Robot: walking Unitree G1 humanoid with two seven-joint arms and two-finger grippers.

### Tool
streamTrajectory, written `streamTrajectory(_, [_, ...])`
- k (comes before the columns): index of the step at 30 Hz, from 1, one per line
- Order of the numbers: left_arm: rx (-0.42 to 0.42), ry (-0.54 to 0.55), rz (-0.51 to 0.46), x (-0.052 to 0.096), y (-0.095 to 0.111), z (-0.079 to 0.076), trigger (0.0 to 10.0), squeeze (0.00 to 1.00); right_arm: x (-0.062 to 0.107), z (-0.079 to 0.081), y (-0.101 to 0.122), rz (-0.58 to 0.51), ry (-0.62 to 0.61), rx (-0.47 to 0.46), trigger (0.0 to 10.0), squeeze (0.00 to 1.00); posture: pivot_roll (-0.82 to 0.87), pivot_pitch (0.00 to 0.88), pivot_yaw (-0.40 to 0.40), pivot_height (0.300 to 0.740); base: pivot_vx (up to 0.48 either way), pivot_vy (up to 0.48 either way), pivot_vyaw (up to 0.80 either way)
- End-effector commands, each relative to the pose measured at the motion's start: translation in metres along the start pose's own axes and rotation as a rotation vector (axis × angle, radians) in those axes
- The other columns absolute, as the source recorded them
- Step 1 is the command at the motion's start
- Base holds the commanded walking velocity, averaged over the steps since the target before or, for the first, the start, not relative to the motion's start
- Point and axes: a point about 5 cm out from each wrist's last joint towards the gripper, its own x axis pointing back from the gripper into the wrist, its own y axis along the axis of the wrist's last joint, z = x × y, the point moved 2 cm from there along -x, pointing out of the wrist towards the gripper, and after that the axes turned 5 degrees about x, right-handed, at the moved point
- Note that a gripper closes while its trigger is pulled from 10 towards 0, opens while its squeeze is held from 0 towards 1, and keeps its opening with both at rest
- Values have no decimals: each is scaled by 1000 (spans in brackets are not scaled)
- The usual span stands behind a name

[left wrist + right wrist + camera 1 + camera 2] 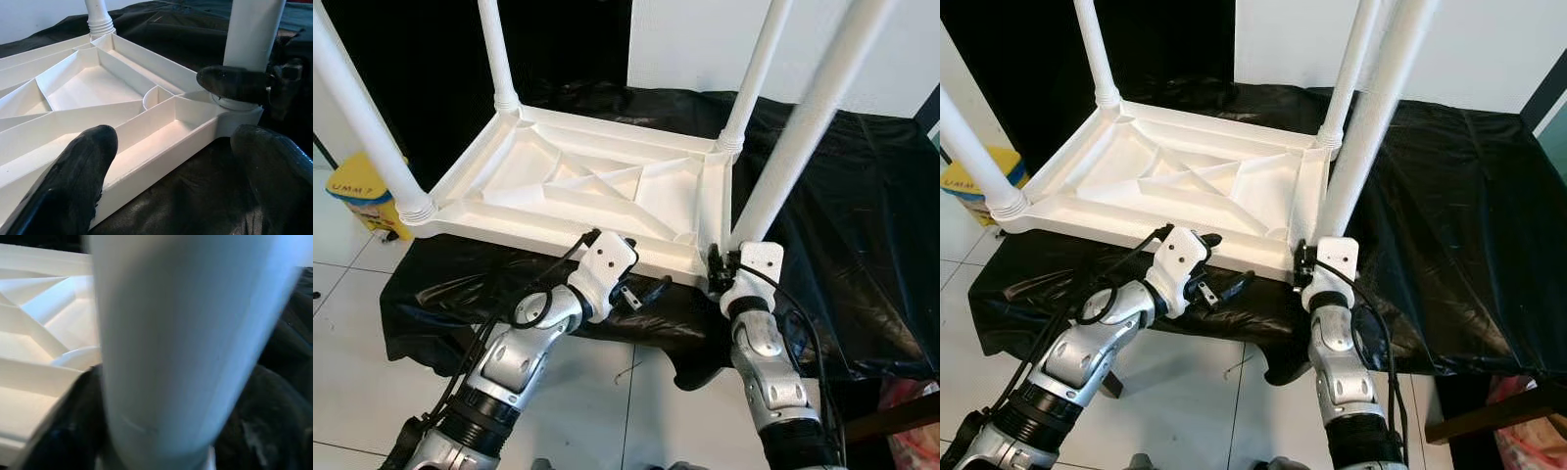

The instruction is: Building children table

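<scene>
Surface: black plastic sheet (862, 206) draped over a counter, with white tiled floor (352, 372) below and a white wall (705, 39) behind.
Right gripper (717, 266): at the near right corner of the upturned tabletop, its black fingers (234, 83) closed around the base of the near right leg, one finger seen pressed against that leg in the left wrist view.
Near right leg (808, 122): a white tube standing up from its corner socket and leaning slightly to the right; in the right wrist view it (190, 338) sits very close and blurred.
Left gripper (1224, 286): just in front of the tabletop's near edge, above the black sheet, fingers (73, 176) spread and holding nothing; one lies over the near rim, the other over the sheet.
Children's table (597, 186): white plastic, lying upside down on the black sheet, ribbed underside facing up, all four legs pointing upward.
Other legs: near left leg (357, 108), far left leg (494, 49) and far right leg (756, 69), each seated in a ribbed collar at its corner.
Yellow container (357, 191): on the floor, left of the counter, partly hidden behind the near left leg.
</scene>
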Motion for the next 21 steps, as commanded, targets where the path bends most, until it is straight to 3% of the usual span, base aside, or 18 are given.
streamTrajectory(1, [-21, -22, -3, -2, 2, 0, 10000, 0, 0, 0, 0, -7, 21, -1, 10000, 1000, 29, 63, -83, 740, 0, 0, 0])
streamTrajectory(6, [-30, -22, -7, -1, 5, 2, 10000, 0, 1, -5, 5, -44, 76, 6, 10000, 1000, 35, 86, -82, 740, 0, 0, 0])
streamTrajectory(7, [-31, -22, -6, 0, 5, 2, 10000, 0, 1, -8, 6, -52, 91, 9, 10000, 906, 38, 89, -86, 740, 0, 0, 0])
streamTrajectory(8, [-31, -19, -5, 1, 5, 2, 10000, 0, 2, -11, 7, -60, 116, 12, 10000, 0, 39, 99, -90, 740, 0, 0, 0])
streamTrajectory(16, [-27, -12, -2, 3, 4, 1, 10000, 0, 0, -17, 8, -71, 215, 34, 10000, 0, 46, 108, -94, 740, 0, 0, 0])
streamTrajectory(21, [-29, -13, 0, 5, 4, 2, 10000, 0, -7, -22, 12, -86, 369, 64, 10000, 0, 45, 114, -87, 740, 0, 0, 0])
